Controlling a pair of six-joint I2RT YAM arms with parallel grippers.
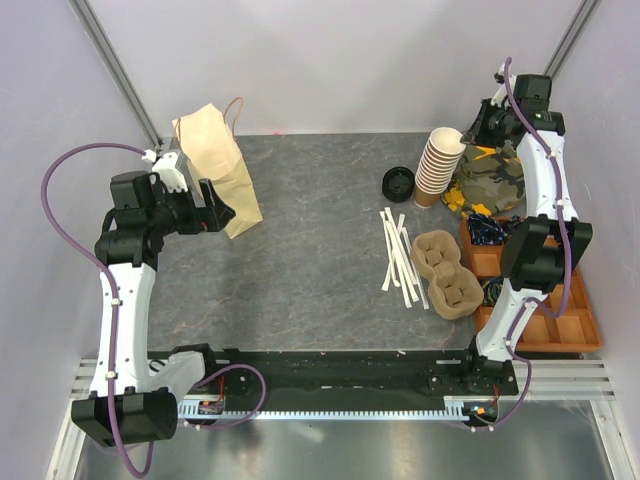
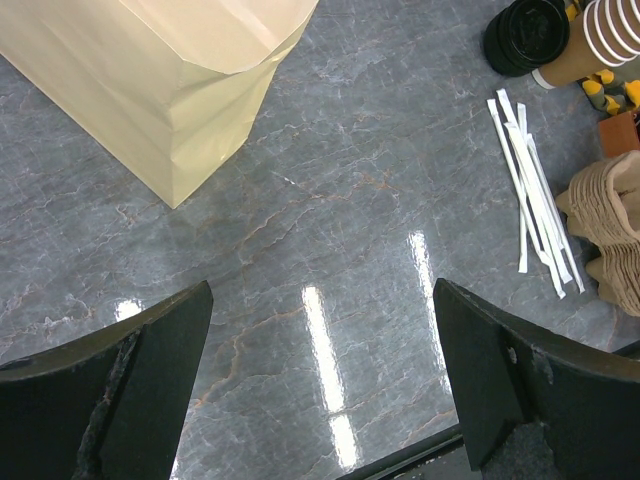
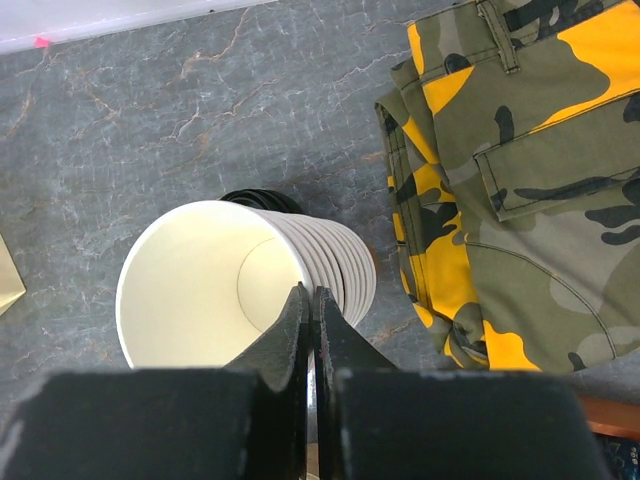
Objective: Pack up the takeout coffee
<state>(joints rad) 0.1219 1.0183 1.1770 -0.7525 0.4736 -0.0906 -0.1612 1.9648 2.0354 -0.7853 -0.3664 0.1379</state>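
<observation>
- Clamped tight with right gripper (image 3: 312, 292) on rim of top cup (image 3: 190, 290): one finger inside, one outside.
- Under that cup, rest of stack (image 1: 435, 170), lidless, at far right of table (image 1: 320, 260).
- Just left of stack, black lids (image 1: 398, 183); just right, camo cloth (image 3: 520, 150).
- Nearer the bases, loose straws (image 1: 398, 258) beside pulp carriers (image 1: 447, 272); orange tray (image 1: 570, 320) at right edge.
- Spread wide over bare table, left gripper (image 2: 322, 290), nothing between fingers; bag (image 1: 215, 160) standing just beside it.
- Lidded coffee not made out in any view.
</observation>
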